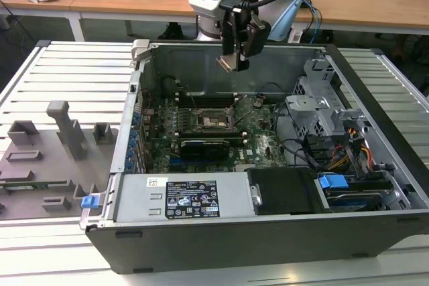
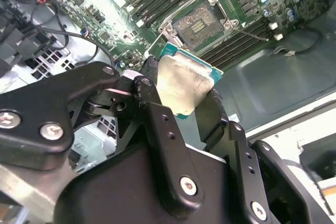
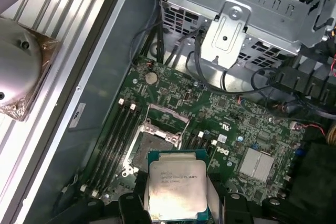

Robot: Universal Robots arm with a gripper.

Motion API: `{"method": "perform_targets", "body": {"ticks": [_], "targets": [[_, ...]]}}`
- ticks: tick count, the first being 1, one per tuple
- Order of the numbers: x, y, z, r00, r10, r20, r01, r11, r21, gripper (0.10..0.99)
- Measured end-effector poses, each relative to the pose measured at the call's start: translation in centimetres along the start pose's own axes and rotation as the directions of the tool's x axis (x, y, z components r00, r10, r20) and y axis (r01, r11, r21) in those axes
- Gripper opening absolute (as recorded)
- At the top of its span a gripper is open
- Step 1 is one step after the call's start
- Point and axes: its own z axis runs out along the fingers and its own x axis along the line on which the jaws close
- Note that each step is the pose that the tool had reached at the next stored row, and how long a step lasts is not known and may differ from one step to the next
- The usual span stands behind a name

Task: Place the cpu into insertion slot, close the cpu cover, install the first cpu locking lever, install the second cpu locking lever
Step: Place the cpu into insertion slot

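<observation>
My gripper (image 1: 234,59) is shut on the cpu (image 1: 226,63), a small flat square chip with a silver-grey top. It hangs in the air above the back of the open computer case. In both wrist views the cpu (image 2: 181,85) (image 3: 176,190) sits between two black fingers (image 2: 152,77), tilted only in the second. The insertion slot (image 1: 213,120) (image 2: 197,23) (image 3: 152,148) lies below on the green motherboard (image 1: 258,138), open, with its dark centre showing. The cpu cover (image 3: 167,115) stands raised at the slot's edge. The cpu is well apart from the slot.
The case walls (image 1: 221,72) ring the board. A grey power supply (image 1: 181,199) sits at the front, a metal drive cage (image 1: 315,102) and cables on the exterior view's right. A long black card (image 1: 204,147) lies in front of the slot. A grey fixture tray (image 1: 47,159) lies outside, left.
</observation>
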Motion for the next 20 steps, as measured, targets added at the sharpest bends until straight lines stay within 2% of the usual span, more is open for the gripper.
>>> {"method": "perform_targets", "body": {"ticks": [4, 9, 12, 14, 18, 20], "targets": [[0.0, -0.01, 0.09, 0.9974, 0.072, 0.0065, -0.072, 0.9974, -0.002, 0.529], [0.0, -0.02, 0.23, 0.9864, 0.163, 0.0145, -0.163, 0.9866, -0.004, 0.529], [-0.01, -0.03, 0.33, 0.9714, 0.237, 0.0207, -0.237, 0.9716, -0.007, 0.529], [-0.01, -0.03, 0.36, 0.9634, 0.267, 0.0234, -0.267, 0.9637, -0.008, 0.529], [0.0, -0.04, 0.43, 0.9487, 0.315, 0.0273, -0.315, 0.9491, -0.01, 0.529], [0.04, -0.03, 0.51, 0.9437, 0.33, 0.0286, -0.329, 0.9441, -0.011, 0.529]]}}
